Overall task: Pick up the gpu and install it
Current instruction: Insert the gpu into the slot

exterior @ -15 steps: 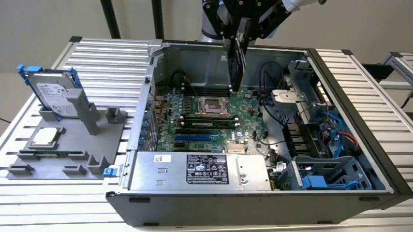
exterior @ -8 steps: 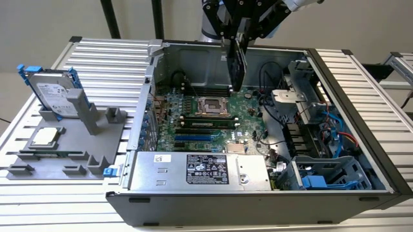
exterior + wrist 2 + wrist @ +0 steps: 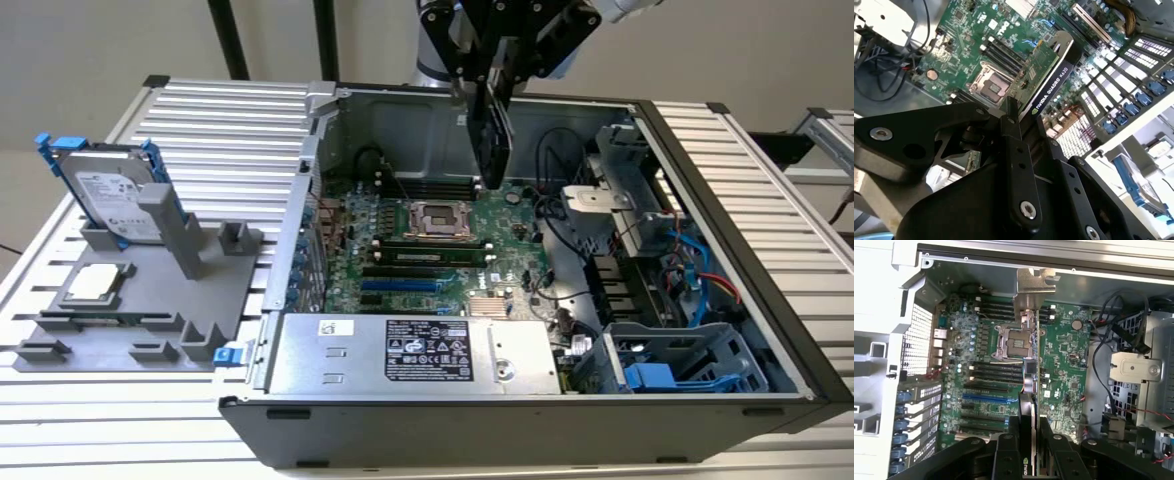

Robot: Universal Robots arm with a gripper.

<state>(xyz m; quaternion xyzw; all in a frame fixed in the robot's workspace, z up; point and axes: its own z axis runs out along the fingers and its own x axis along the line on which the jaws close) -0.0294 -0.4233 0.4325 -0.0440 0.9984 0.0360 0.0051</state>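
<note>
The gpu (image 3: 491, 125) hangs on edge inside the open computer case (image 3: 747, 200), above the green motherboard (image 3: 427, 255) and just to the exterior view's right of the processor socket (image 3: 434, 218). My gripper (image 3: 494, 70) is shut on its upper end. In the second wrist view the gpu (image 3: 1046, 75) shows its green board and black cooler, sticking out past my gripper (image 3: 1026, 125) toward the motherboard (image 3: 969, 35). In the first wrist view the gpu (image 3: 1031, 340) is seen edge-on, its silver bracket at the far end, held in my gripper (image 3: 1030, 437) over the slots (image 3: 989, 397).
A silver hard drive with blue rails (image 3: 114, 190) stands upright on a grey fixture (image 3: 134, 320) at the exterior view's left, with a small silver processor chip (image 3: 96, 283) beside it. The power supply (image 3: 414, 350), cables (image 3: 561, 215) and blue drive bays (image 3: 667, 370) crowd the case.
</note>
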